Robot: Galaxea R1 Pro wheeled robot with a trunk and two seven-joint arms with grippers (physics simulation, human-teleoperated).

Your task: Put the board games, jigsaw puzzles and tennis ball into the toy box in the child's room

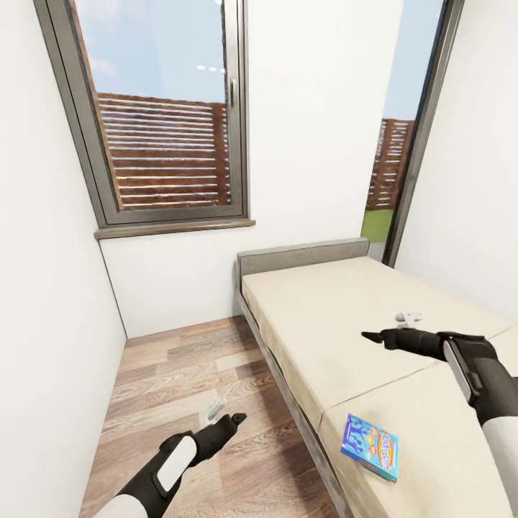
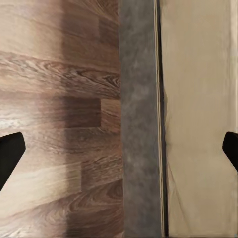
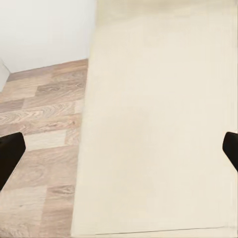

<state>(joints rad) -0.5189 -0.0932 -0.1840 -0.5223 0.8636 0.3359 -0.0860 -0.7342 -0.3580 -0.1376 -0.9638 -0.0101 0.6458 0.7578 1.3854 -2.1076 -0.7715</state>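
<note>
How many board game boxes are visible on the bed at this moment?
1. A blue board game box lies flat near the bed's floor-side edge, close to the robot. Another may lie outside the picture, beyond the right arm.

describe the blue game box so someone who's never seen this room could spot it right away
Start at the bed, the beige mattress on a grey frame running along the room's right side under the tall window. The blue board game lies flat on the mattress near its floor-side edge, at the end nearest the camera, below the right gripper. It is the one bright, printed thing on the plain bedding.
</note>
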